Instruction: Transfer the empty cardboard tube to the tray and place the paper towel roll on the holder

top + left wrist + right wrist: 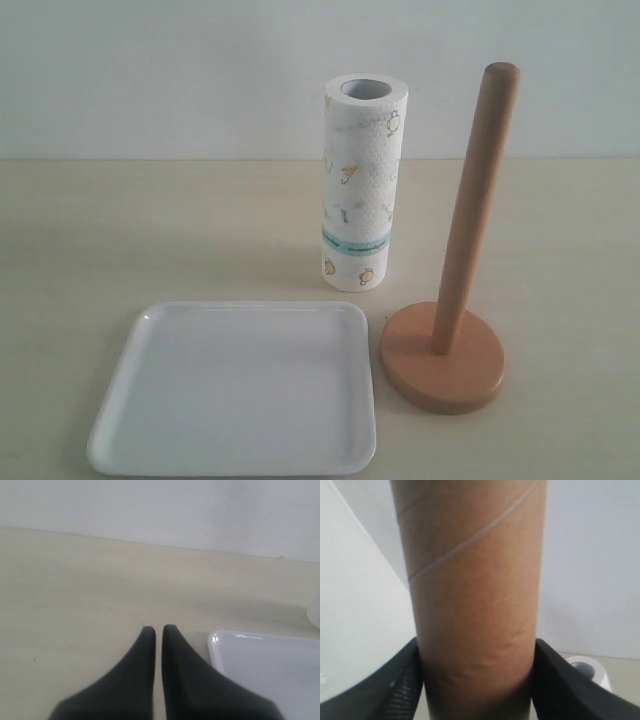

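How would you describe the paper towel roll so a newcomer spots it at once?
In the exterior view, on the pale table, look behind the far right corner of the white tray, just left of the wooden holder. The paper towel roll stands upright there: the only thick white embossed cylinder, with small yellow prints and a teal band near its bottom.

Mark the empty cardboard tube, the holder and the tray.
empty cardboard tube [475, 605]: right wrist view, middle of its brown wall.
holder [472, 215]: exterior view, midway up its rod.
tray [235, 395]: exterior view, bare white floor.
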`<state>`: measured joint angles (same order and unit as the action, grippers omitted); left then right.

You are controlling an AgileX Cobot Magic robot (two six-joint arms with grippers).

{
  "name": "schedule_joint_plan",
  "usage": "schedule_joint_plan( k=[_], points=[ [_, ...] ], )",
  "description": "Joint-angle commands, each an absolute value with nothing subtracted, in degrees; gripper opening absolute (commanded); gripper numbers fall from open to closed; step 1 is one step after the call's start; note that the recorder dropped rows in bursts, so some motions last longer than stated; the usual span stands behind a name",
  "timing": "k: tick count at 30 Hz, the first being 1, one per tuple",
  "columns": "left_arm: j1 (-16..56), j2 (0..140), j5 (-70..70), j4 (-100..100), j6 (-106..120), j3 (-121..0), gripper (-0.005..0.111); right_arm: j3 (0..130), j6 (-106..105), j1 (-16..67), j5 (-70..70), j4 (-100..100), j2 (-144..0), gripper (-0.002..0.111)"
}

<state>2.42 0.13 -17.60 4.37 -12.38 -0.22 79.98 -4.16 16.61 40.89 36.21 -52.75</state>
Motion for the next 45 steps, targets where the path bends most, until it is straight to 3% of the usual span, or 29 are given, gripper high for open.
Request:
schedule_joint_plan(
  k=[1,9,15,21,45],
  points=[
    [2.28,0.0,-17.56,4.56,-12.35,0.0,0.004,78.68,-8.74,16.69,42.25,45.14,-53.5,0.0],
    [2.28,0.0,-17.56,4.56,-12.35,0.0,0.004,73.24,-13.11,18.75,37.79,45.38,-53.39,0.0],
    [2.28,0.0,-17.56,4.56,-12.35,0.0,0.004,72.62,-14.15,33.01,29.22,41.38,-56.91,0.0],
    [2.28,0.0,-17.56,4.56,-12.35,0.0,0.004,72.82,-13.43,44.54,23.49,25.11,-63.82,0.0],
    [2.28,0.0,-17.56,4.56,-12.35,0.0,0.004,77.37,-14.34,60.3,35.36,-21.79,-85.17,0.0]
  ],
)
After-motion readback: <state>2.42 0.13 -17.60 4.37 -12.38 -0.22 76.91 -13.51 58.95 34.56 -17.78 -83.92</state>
